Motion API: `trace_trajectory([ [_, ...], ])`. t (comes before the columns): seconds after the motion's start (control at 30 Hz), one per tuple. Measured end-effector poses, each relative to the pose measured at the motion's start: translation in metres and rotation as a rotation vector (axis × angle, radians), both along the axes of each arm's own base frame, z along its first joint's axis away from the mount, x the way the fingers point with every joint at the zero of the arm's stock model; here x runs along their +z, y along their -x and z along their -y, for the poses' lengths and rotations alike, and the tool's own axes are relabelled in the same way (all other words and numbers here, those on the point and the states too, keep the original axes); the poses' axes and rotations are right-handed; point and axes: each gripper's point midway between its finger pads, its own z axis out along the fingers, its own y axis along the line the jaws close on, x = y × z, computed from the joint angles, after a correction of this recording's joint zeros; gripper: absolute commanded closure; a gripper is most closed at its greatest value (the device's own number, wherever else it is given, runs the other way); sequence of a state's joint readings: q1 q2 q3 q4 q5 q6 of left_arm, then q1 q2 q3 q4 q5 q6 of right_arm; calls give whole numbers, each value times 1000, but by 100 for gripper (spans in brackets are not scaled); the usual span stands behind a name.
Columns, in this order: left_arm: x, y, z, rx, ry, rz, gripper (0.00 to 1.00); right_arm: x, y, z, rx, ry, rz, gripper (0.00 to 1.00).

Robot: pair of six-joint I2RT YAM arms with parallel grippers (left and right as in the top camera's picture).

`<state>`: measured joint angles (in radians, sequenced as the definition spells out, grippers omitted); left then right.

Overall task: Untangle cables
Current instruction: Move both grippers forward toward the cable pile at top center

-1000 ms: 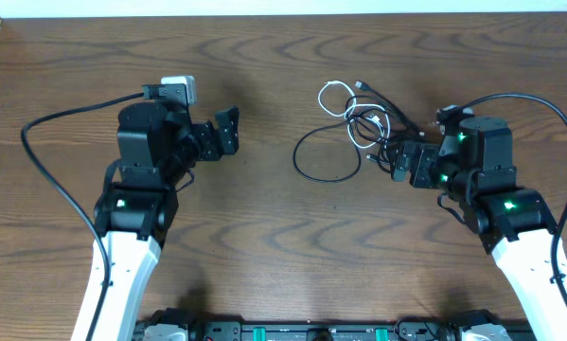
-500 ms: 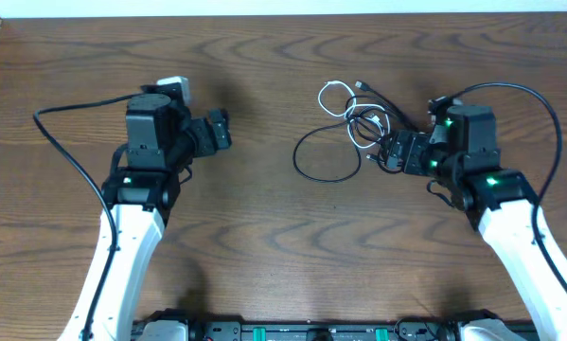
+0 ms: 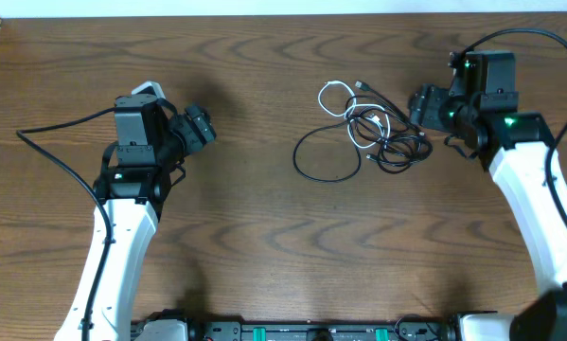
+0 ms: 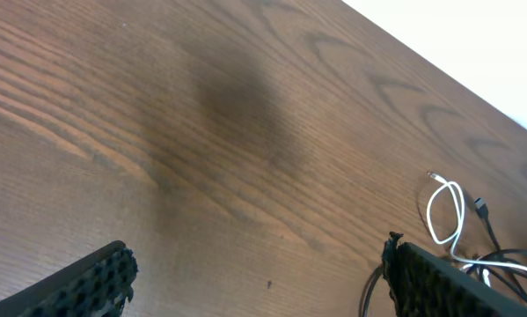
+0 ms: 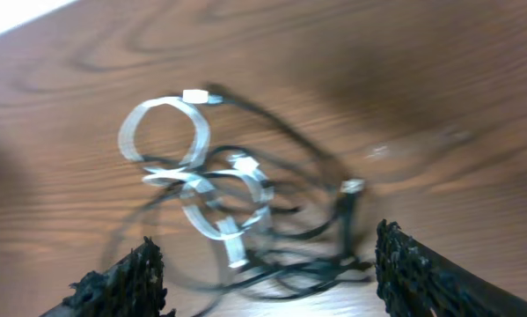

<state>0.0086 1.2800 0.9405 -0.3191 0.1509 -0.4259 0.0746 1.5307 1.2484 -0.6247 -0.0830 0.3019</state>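
- Left gripper [image 3: 196,126]: seen well left of the cables [image 3: 373,133], above bare table [image 3: 264,237]; touching nothing.
- Left wrist view: left gripper [image 4: 259,255] jaws spread wide, nothing between them, only wood grain below; cables [image 4: 439,211] visible far right of frame, well apart from the fingers [image 4: 96,277].
- Cables: lying on the table right of centre, toward the far edge, as one loose tangle of white and black.
- White cable [image 5: 162,103]: looped in rounded coils at the far-left part of the tangle, crossing the black strands.
- Black cable [image 3: 295,159]: one large open loop reaching out on the left side of the tangle; tighter black coils bunched on the right side.
- Right gripper [image 3: 423,104]: just beside the right edge of the tangle, pointing at it.
- Right wrist view: right gripper [image 5: 267,251] jaws apart, moderately wide, no strand pinched; cables [image 5: 219,211] lying ahead of the fingertips [image 5: 131,277]. Picture blurred; no contact between fingers and nearest black coil.
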Motion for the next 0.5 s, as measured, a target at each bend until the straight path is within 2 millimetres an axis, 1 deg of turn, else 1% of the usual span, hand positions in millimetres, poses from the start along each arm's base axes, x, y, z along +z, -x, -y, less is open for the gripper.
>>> trace_trajectory([
  [0.1,-3,3,2,-13,-1,-14,9,-29,-1,11,49,60,-73,26],
  [0.17,-3,3,7,-34,12,-14,9,-49,2,8,119,61,-130,27],
  [0.23,-3,4,14,-57,24,-17,9,-65,6,0,192,46,-171,30],
  [0.33,-4,6,23,-88,34,-24,9,-78,7,-11,272,13,-195,30],
  [0.43,-4,8,34,-127,30,-25,9,-84,6,-19,323,-4,-191,31],
  [0.47,-4,8,36,-140,27,-25,9,-88,6,-23,341,-7,-196,32],
  [0.5,-5,9,40,-154,24,-27,9,-91,6,-27,358,-9,-202,37],
])
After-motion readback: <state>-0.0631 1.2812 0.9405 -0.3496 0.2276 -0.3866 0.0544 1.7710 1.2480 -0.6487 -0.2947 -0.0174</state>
